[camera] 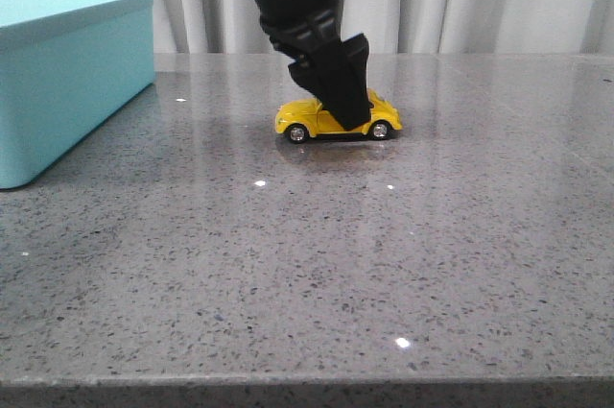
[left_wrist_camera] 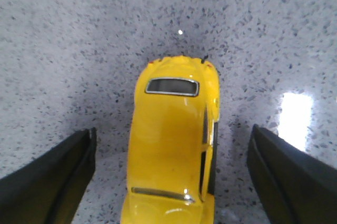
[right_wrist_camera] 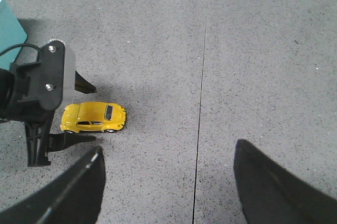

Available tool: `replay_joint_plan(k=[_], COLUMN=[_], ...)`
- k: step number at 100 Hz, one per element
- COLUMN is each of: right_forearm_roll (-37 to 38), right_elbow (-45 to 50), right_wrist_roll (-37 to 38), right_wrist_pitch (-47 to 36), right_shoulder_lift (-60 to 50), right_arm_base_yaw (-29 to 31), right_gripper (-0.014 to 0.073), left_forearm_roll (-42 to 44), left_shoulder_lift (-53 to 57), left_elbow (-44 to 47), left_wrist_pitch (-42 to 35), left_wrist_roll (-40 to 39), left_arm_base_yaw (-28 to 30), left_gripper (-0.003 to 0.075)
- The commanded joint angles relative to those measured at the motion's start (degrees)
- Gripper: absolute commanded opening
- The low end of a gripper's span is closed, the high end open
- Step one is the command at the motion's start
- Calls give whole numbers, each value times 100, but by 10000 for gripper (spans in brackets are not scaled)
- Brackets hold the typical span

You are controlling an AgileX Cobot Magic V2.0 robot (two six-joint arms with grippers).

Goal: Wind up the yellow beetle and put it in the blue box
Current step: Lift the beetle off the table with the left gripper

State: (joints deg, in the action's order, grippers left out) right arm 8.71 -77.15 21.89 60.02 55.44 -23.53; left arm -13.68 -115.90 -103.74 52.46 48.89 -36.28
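Small bright yellow toy beetle car (camera: 336, 118), rounded body, dark windows, black tyres with silver hubs — standing on all four wheels on the grey speckled stone tabletop (camera: 307, 264), roughly mid-table in the front view.

Large light turquoise-blue rectangular box (camera: 67, 77), smooth plain sides — at the left edge of the table, well apart from the car; only a corner of it (right_wrist_camera: 9, 29) shows in the right wrist view.

Left black gripper (camera: 338, 91) — lowered over the car, one finger crossing in front of its body in the front view. In the left wrist view its two fingers (left_wrist_camera: 52, 176) stand apart, one on each side of the car (left_wrist_camera: 174, 139), with bare table showing between each finger and the bodywork.

Right black gripper (right_wrist_camera: 168, 182) — raised high above the table, fingers spread wide, nothing between them; the car (right_wrist_camera: 93, 117) and the left arm (right_wrist_camera: 37, 92) lie below it.
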Motion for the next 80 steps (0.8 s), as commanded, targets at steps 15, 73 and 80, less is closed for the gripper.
replay_joint_plan(k=[15,73,80], right_forearm_roll=[72,72,72], right_elbow=[-133,-133,-133], right_wrist_roll=[-9,-9,-9], right_wrist_pitch=[-386,-386,-386], right_shoulder_lift=[-104,-104,-104], right_arm_base_yaw=[3,3,3], right_gripper=[517,517,517], left_forearm_roll=[-129,-129,-129], left_shoulder_lift=[254,176,176], left_elbow=[-194,-194,-194], left_wrist_pitch=[-401,-227,-227], left_wrist_roll=[-120,-120,-120], left_arm_base_yaw=[-24,-24,-24], left_gripper=[568,438,367])
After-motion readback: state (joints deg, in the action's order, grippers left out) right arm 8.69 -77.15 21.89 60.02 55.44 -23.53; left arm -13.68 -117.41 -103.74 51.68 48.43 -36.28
